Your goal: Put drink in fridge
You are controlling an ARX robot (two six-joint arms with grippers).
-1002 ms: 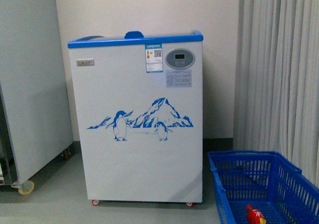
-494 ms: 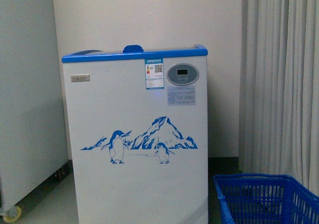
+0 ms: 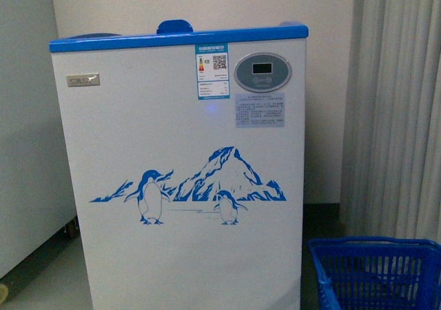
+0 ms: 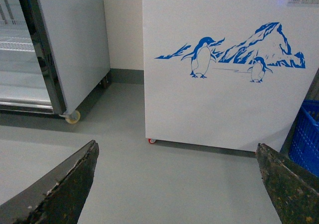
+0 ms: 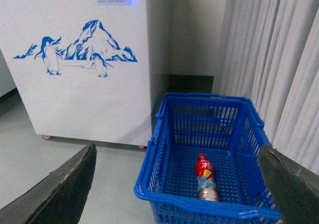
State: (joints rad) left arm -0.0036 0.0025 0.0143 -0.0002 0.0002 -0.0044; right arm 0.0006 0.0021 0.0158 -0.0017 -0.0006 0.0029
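The blue basket [image 5: 154, 154] stands just beside the fridge [image 5: 79, 99], the drink [image 5: 205, 178] lying flat inside it. The right gripper [image 5: 176, 146] has its jaws wide apart.

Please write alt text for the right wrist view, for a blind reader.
A small red drink lies inside a blue basket on the floor beside the white fridge with its penguin picture. The fingers of the right gripper stand wide apart, empty.

Before me I see a plain cream wall [image 3: 124, 7], pale pleated curtains [image 3: 400, 117] at my right, a smooth grey floor [image 4: 149, 174] and a pale-grey cabinet [image 3: 24, 151] on wheels at my left.
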